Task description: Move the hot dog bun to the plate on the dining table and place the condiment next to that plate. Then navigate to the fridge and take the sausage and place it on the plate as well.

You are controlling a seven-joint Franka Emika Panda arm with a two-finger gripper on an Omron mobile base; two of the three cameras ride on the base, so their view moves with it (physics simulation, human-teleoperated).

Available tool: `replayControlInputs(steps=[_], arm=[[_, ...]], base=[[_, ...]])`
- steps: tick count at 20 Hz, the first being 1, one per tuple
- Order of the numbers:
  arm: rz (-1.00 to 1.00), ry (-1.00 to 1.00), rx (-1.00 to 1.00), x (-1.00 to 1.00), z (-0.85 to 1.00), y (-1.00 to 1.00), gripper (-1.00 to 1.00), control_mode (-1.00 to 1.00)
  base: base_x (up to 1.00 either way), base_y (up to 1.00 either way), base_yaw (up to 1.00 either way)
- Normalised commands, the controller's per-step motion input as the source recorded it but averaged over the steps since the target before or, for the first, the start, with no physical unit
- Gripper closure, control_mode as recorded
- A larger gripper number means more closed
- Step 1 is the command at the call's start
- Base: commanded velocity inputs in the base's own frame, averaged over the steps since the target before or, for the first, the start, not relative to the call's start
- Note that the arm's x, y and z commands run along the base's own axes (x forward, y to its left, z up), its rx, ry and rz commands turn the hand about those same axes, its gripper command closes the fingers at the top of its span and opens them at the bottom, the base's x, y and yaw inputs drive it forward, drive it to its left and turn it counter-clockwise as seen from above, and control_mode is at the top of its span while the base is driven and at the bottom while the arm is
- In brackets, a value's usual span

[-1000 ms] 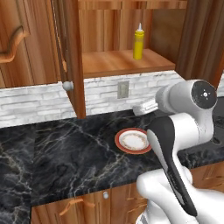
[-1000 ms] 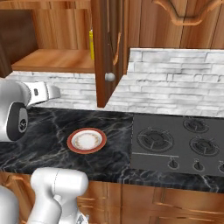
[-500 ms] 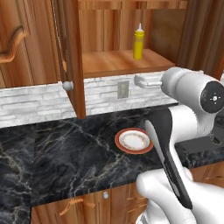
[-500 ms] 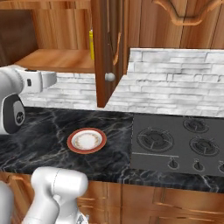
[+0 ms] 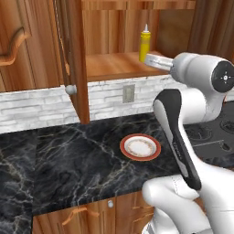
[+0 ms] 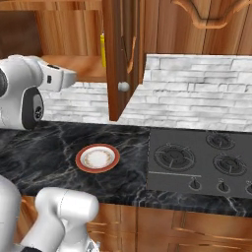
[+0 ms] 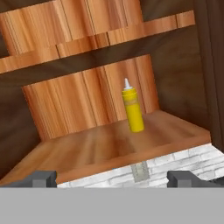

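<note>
Currently listed: one condiment [image 7: 132,111], a slim yellow squeeze bottle with a pale pointed nozzle, standing upright toward the back of the open wall cabinet's wooden shelf [image 7: 109,146], well above the counter [image 5: 68,169]. Likely handling: light, plastic-walled, somewhat yielding under squeeze, smooth and prone to slip; tall for its base, so a nudge near the cap could tip it. Best hold, by judgement: across the yellow body at mid-height, below the shoulder, jaws on opposite sides; avoid the tapering nozzle.

Pincer [image 7: 111,178]: released, jaws spread wide, holding nothing, short of the shelf's front edge and apart from the bottle, pointed at it.

Also present: white plate with a red-orange rim [image 5: 140,147] on the counter; open cabinet door [image 6: 119,54]; hob [image 6: 202,165].
</note>
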Motion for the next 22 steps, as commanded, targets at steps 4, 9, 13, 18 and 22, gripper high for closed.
replayControlInputs(steps=[4, 9, 13, 18, 22], arm=[[0.00, 0.01, 0.00, 0.74, 0.00, 0.00, -1.00, -1.00], [0.00, -0.11, 0.00, 0.65, -0.04, 0.00, -1.00, -1.00], [0.00, -0.19, 0.00, 0.56, -0.06, 0.00, -1.00, -1.00], [0.00, -0.12, 0.00, 0.47, -0.03, -0.01, -1.00, -1.00], [0.00, -0.04, 0.00, 0.33, -0.02, -0.10, -1.00, -1.00]], base=[[0.00, 0.00, 0.00], [0.00, 0.00, 0.00], [0.00, 0.00, 0.00], [0.00, 0.00, 0.00], [0.00, 0.00, 0.00]])
